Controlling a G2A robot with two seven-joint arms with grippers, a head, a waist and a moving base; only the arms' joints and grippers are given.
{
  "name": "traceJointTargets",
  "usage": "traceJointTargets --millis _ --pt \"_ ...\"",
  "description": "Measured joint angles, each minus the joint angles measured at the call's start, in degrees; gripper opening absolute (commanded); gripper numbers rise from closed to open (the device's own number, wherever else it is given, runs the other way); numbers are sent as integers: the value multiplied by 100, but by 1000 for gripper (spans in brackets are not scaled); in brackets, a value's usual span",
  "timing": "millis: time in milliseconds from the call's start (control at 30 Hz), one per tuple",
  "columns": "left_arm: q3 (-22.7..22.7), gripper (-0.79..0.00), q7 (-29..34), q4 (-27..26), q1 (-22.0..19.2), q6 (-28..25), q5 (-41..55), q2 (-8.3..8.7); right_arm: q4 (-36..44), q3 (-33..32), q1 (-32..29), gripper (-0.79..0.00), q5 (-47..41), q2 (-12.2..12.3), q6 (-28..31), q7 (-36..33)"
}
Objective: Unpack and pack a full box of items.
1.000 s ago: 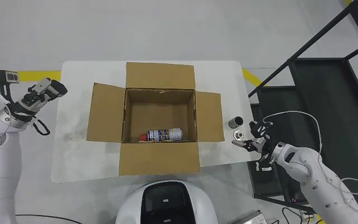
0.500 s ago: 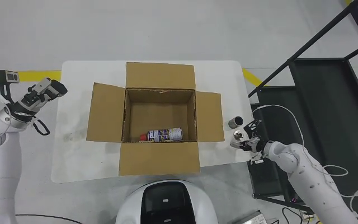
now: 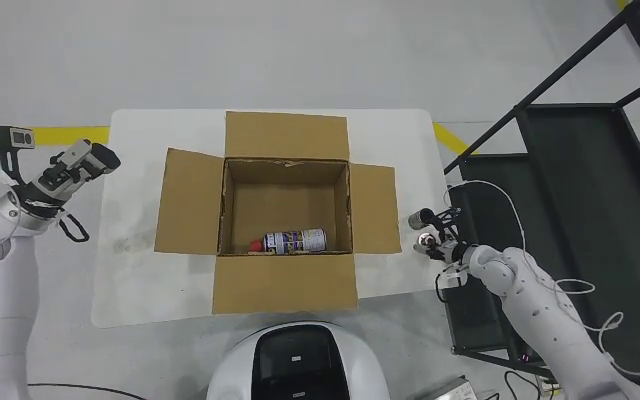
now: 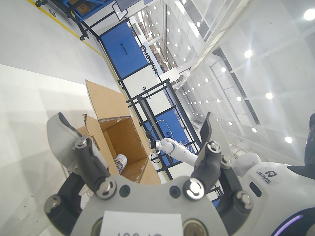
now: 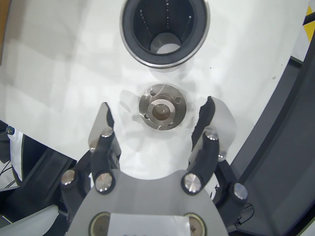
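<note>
An open cardboard box [image 3: 186, 201] stands mid-table with all flaps spread. A spray can [image 3: 295, 241] lies on its side on the box floor, also seen in the left wrist view as the can [image 4: 120, 162] inside the box [image 4: 137, 146]. Right of the box, a dark hollow metal cylinder [image 3: 421, 217] stands upright. In the right wrist view this cylinder [image 5: 164, 25] is just beyond a small round steel flange [image 5: 162, 110]. My right gripper [image 5: 157, 111] hangs open over the flange, one finger on each side. My left gripper [image 3: 85, 160] is open, raised off the table's left end.
The white table [image 3: 130, 270] has bare room left of the box. A black metal rack [image 3: 560, 180] stands close by the table's right edge, right beside my right arm. Yellow tape marks the floor [image 3: 60, 133].
My right gripper has moved in from the table's right edge towards the box and now straddles the flange. The left arm, box and can have not moved.
</note>
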State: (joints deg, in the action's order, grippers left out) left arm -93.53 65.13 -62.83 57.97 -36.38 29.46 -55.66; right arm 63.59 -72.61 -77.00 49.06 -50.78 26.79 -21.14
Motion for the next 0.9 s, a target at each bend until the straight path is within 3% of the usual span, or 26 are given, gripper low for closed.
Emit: traceJointTargets --millis 67,133,500,900 --pt "0 0 0 0 0 0 0 0 -56 37 34 -566 79 -15 -22 35" --pt "0 0 0 0 0 0 0 0 -92 64 52 -785 136 -27 -22 81" --pt "0 0 0 0 0 0 0 0 126 -93 -85 -785 475 -8 -133 375" --pt "0 0 0 0 0 0 0 0 528 -372 -396 -785 563 49 -49 210"
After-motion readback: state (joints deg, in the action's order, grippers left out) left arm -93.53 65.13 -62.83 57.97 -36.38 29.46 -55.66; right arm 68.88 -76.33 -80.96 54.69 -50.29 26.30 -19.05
